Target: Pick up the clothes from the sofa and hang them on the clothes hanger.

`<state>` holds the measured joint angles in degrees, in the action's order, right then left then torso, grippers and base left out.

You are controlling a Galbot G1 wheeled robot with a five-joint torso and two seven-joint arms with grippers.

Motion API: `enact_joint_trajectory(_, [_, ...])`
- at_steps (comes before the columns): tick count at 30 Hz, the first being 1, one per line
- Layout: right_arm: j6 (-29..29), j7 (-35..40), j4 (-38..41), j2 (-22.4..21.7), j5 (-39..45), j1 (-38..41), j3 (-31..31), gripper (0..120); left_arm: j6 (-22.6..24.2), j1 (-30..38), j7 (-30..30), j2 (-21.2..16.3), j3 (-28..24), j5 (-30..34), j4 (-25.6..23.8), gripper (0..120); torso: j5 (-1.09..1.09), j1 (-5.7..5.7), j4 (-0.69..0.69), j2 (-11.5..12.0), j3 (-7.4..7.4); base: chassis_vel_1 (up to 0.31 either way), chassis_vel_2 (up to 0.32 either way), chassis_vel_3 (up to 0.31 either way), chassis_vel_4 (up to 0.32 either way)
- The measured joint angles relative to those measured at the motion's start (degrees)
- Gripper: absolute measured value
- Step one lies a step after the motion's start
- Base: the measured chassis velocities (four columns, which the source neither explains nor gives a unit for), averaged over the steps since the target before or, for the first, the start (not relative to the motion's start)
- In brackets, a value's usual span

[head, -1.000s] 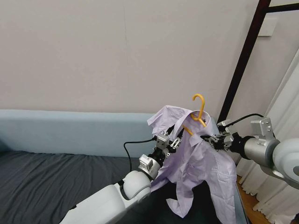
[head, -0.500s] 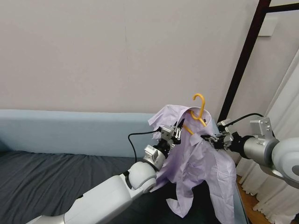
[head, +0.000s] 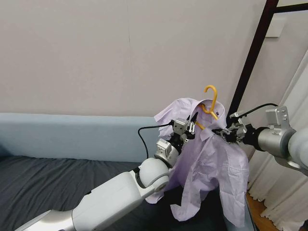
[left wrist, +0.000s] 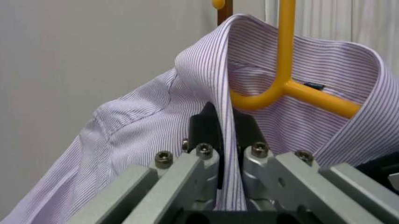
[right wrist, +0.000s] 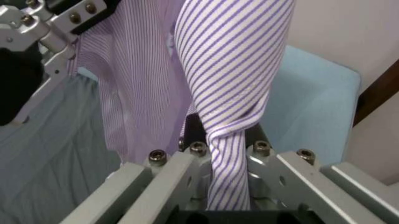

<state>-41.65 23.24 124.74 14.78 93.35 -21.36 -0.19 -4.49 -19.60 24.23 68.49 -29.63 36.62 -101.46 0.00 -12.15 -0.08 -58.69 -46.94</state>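
Observation:
A lilac striped shirt hangs on a yellow hanger, held in the air above the sofa's right end. My left gripper is shut on the shirt's collar edge just below the hanger's neck. From the right, my right gripper is shut on a bunched fold of the striped shirt at the shoulder. The hanger's hook points up, close to the dark rack post. The shirt's tail hangs down in front of the sofa.
A pale blue sofa back runs along the wall over a dark grey seat. The dark clothes-rack post leans up to the top right, with a white curtain behind my right arm.
Both grippers have carried the shirt and hanger up and to the right, closer to the rack post. The left arm has stretched farther out.

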Motion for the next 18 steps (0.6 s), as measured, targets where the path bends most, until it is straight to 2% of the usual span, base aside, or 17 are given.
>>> enact_joint_trajectory(2, [0.0, 0.1, 0.1, -0.08, 0.04, -0.3, 0.14, 3, 0.78, -0.19, 0.5, -0.05, 0.0, 0.04, -0.31, 3, 0.0, 0.0, -0.01, 0.0, 0.0, 0.0, 0.0, 0.0, 0.0])
enact_joint_trajectory(3, [-0.01, 0.22, 0.31, -0.22, 0.19, -0.84, 0.53, 3, 2.84, -0.76, 1.64, -0.34, -0.01, 0.05, -1.03, 10, 0.0, 0.0, -0.02, 0.0, 0.0, 0.0, 0.0, 0.0, 0.0])
enact_joint_trajectory(5, [-0.01, 0.26, 0.48, -0.34, 0.47, -1.22, 0.9, 3, 4.15, -1.34, 2.5, -0.94, 0.06, -0.4, -1.56, 16, 0.0, 0.0, -0.02, 0.0, 0.0, 0.0, 0.0, 0.0, 0.0])
enact_joint_trajectory(6, [-0.01, 0.26, 0.48, -0.34, 0.47, -1.22, 0.9, 3, 4.15, -1.34, 2.5, -0.94, 0.06, -0.4, -1.56, 16, 0.0, 0.0, -0.02, 0.0, 0.0, 0.0, 0.0, 0.0, 0.0])
enact_joint_trajectory(10, [0.07, 0.42, 0.16, -0.14, 0.65, -1.42, 1.36, 3, 5.19, -2.56, 3.03, -4.46, 0.61, -0.93, -5.1, 36, -0.01, 0.0, -0.01, -0.01, 0.0, 0.0, 0.0, 0.0, 0.0])
enact_joint_trajectory(12, [0.09, 0.47, 0.05, -0.07, 0.65, -1.42, 1.37, 3, 5.08, -2.84, 2.85, -5.02, 0.7, -0.88, -5.8, 37, -0.01, 0.0, -0.01, -0.01, 0.0, 0.0, 0.0, 0.0, 0.0])
enact_joint_trajectory(14, [0.3, 0.66, -0.82, 0.43, 0.55, -1.51, 1.39, 3, 4.7, -5.05, 1.77, -8.54, 1.02, -0.1, -10.35, 49, -0.01, 0.0, -0.01, -0.01, 0.0, 0.0, 0.0, 0.0, 0.0])
enact_joint_trajectory(16, [0.41, 0.66, -0.98, 0.49, 0.49, -1.55, 1.43, 3, 4.56, -5.6, 1.6, -9.34, 1.12, -0.05, -11.15, 52, -0.01, 0.0, -0.01, -0.01, 0.0, 0.0, 0.0, 0.0, 0.0])
enact_joint_trajectory(18, [0.69, 0.69, -1.66, 0.62, 0.34, -1.65, 1.69, 3, 4.03, -8.19, 0.67, -12.57, 1.67, 0.05, -14.35, 63, -0.01, 0.0, 0.0, -0.01, 0.0, 0.0, 0.0, 0.0, 0.0])
